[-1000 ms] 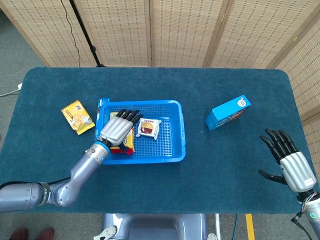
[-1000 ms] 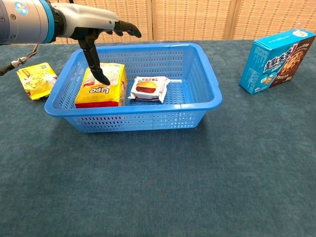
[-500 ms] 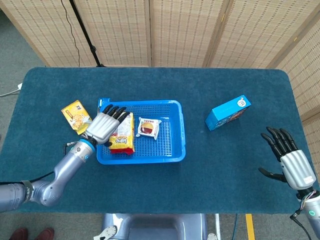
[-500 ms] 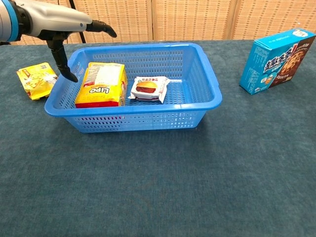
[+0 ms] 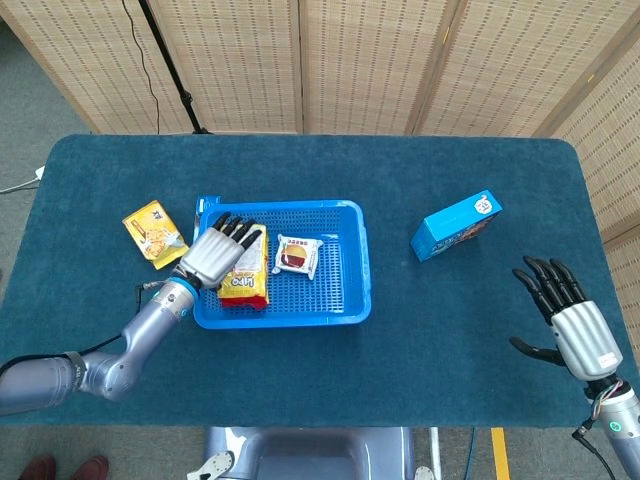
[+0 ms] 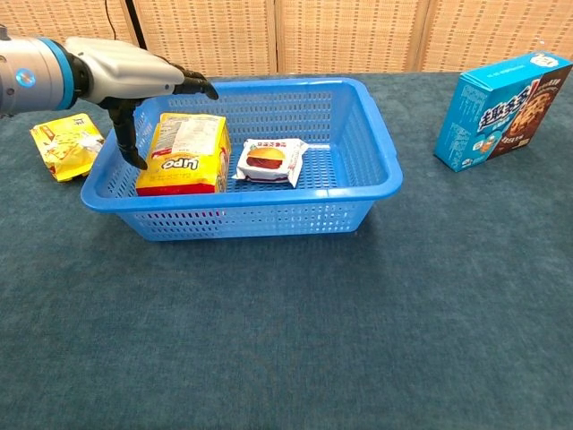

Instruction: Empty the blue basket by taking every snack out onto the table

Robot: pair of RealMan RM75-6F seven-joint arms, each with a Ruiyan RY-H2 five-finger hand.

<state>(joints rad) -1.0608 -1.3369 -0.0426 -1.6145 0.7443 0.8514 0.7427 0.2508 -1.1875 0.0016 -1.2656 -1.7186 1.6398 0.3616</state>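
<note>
The blue basket point(image 5: 345, 300) point(image 6: 376, 170) sits left of the table's middle. Inside it lie a yellow and red snack pack point(image 5: 247, 275) point(image 6: 183, 154) at the left and a small white wrapped cake point(image 5: 298, 256) point(image 6: 269, 161) in the middle. My left hand point(image 5: 215, 255) point(image 6: 134, 81) hovers over the basket's left end, fingers spread, thumb reaching down beside the yellow pack, holding nothing. My right hand point(image 5: 572, 322) is open near the table's front right corner, far from the basket; the chest view does not show it.
A yellow snack bag point(image 5: 154, 232) point(image 6: 63, 143) lies on the table just left of the basket. A blue biscuit box point(image 5: 456, 225) point(image 6: 503, 107) lies at the right. Folding screens stand behind the table.
My left hand swung left off the yellow pack to the basket's rim, then came back a little to the right and lower beside the pack. The right hand barely shifted.
</note>
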